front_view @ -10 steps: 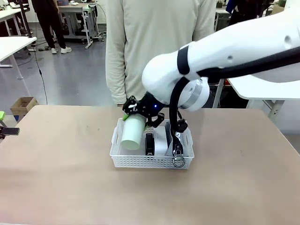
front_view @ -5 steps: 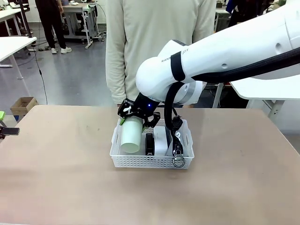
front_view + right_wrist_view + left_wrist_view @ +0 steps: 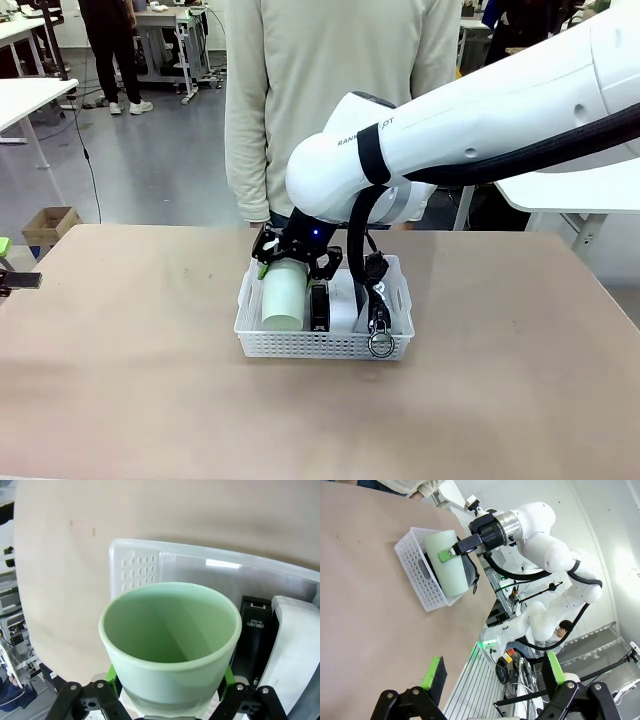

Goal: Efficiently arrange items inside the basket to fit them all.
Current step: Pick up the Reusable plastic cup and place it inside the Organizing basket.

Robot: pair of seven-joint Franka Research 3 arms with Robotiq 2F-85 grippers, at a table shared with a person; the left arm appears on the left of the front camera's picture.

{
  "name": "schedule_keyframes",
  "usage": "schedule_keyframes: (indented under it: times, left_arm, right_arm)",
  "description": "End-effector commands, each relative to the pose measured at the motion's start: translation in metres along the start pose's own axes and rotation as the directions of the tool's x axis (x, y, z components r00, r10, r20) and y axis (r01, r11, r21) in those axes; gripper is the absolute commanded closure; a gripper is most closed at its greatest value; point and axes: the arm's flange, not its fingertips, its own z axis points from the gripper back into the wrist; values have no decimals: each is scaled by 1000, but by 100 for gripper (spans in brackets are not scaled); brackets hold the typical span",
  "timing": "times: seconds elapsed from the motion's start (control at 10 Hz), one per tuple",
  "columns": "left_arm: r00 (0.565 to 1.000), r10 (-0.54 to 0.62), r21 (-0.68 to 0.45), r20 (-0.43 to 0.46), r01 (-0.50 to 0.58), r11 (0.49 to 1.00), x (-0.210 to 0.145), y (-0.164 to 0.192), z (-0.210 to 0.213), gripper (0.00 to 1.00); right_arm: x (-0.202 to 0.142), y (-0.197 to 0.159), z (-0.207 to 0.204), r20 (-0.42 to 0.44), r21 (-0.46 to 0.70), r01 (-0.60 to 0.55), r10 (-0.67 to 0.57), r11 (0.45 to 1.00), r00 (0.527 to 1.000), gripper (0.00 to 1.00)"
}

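The white perforated basket (image 3: 300, 343) sits mid-table. My right gripper (image 3: 296, 256) holds the tall pale green cup (image 3: 283, 296), which tilts mouth-forward into the basket's left end. In the right wrist view the cup (image 3: 170, 630) sits between the green pads (image 3: 113, 679), in the basket's left end. Right of the cup lie the black stapler (image 3: 319, 306), the white boxy device (image 3: 343, 300) and the grey pouch's black zipper and ring (image 3: 380, 344). My left gripper (image 3: 493, 672) stands open and empty, far from the basket (image 3: 415, 567).
A person in a cream top (image 3: 330, 100) stands right behind the basket at the table's far edge. My right arm (image 3: 480, 110) spans the air above the table's right half. Bare tan tabletop (image 3: 120, 380) surrounds the basket.
My right gripper has carried the cup down and slightly left, lowering it into the basket's left end. The left gripper has stayed open.
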Motion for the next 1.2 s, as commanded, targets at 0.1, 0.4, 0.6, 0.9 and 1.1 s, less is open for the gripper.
schedule_keyframes:
  times: [0.1,0.4,0.6,0.9,1.1]
  left_arm:
    - [1000,-8,5,-10,8,1000,-3,-2,1,0]
    - [1000,-8,5,-10,8,1000,-3,-2,1,0]
    - [1000,-8,5,-10,8,1000,-3,-2,1,0]
    - [1000,-8,5,-10,8,1000,-3,-2,1,0]
    - [1000,-8,5,-10,8,1000,-3,-2,1,0]
  right_arm:
    - [5,13,-3,-8,-54,34,-34,998,999,12]
    - [5,13,-7,-36,-51,30,-32,998,999,12]
    - [7,14,-13,-44,-79,43,-46,996,998,12]
    - [8,14,-23,-52,-117,59,-66,991,996,12]
    - [9,15,-30,-52,-138,65,-73,988,996,12]
